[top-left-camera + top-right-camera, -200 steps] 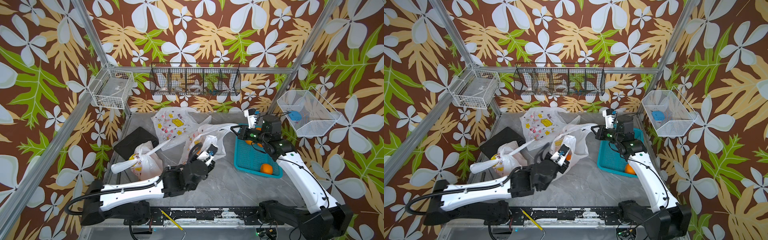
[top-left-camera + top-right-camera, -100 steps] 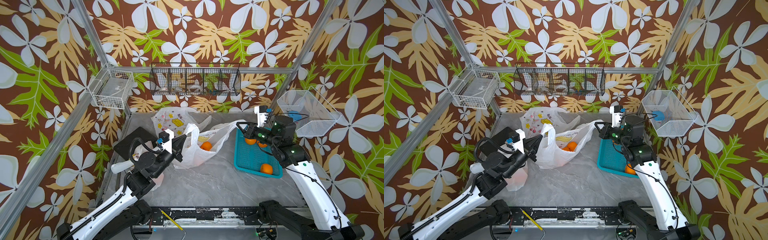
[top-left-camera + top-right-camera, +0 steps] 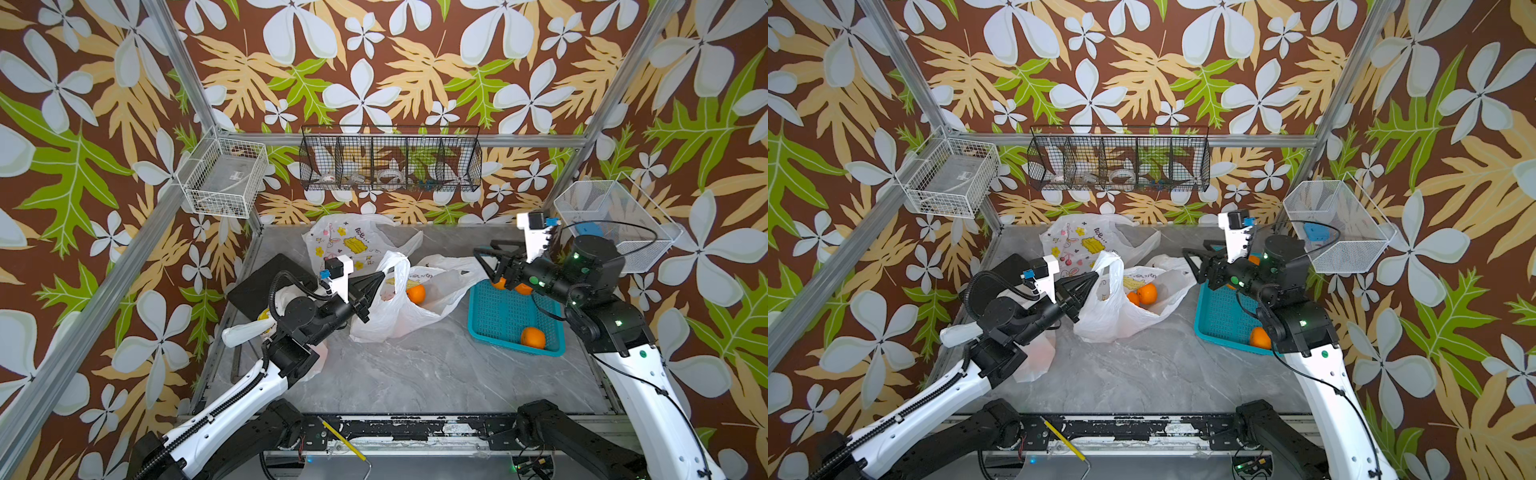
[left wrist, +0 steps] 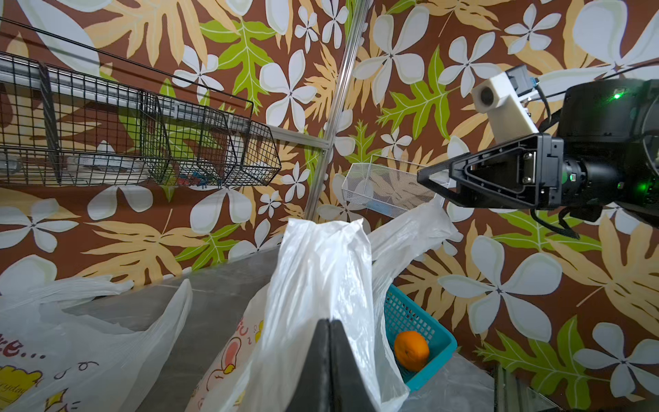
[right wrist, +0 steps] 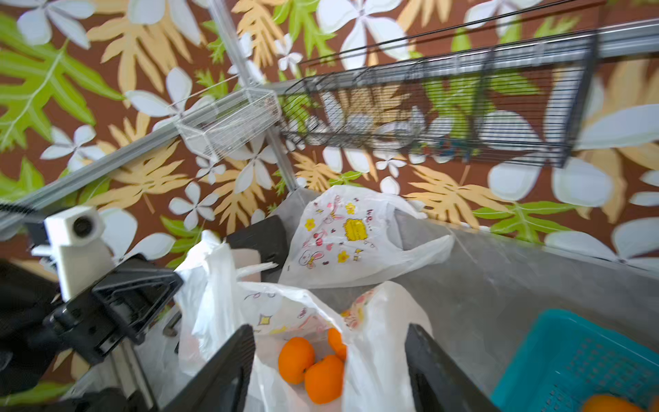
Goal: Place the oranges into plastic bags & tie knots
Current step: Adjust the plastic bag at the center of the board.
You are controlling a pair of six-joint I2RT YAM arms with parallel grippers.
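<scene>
White film, thin and crinkled, is clenched in the left gripper point(image 4: 328, 323): its black fingers point(image 4: 313, 371) are pressed flat together on one handle point(image 3: 397, 266) of the open bag point(image 3: 399, 320), holding that strip upright, though the fingers themselves hide the pinched spot in the left wrist view. The right gripper point(image 5: 330, 328) is released, jaws wide apart, straddling the bag's slack far flap point(image 5: 378, 321); whether either finger brushes the plastic cannot be told, and its wrist view is smeared with blur. Down in the bag lie three oranges point(image 5: 296, 358), touching one another; in a top view the folds cover all but one orange point(image 3: 415, 294). Just beside the bag, on the right arm's side, sits a teal basket point(image 3: 498, 320) with a lone fruit point(image 3: 532, 337) in its near corner and two more fruits point(image 3: 498, 284) half hidden under the right gripper's body. At the back of the grey table point(image 3: 415, 374) a flat bag point(image 3: 345, 241) with printed bunnies lies partly behind the open one. A third bag point(image 3: 1034, 357) is mostly covered by the left arm; only its bulge and one white strip point(image 3: 243, 332) poking sideways show, and whether it is knotted cannot be told. A black pad point(image 3: 257, 282) is half hidden behind that arm.
</scene>
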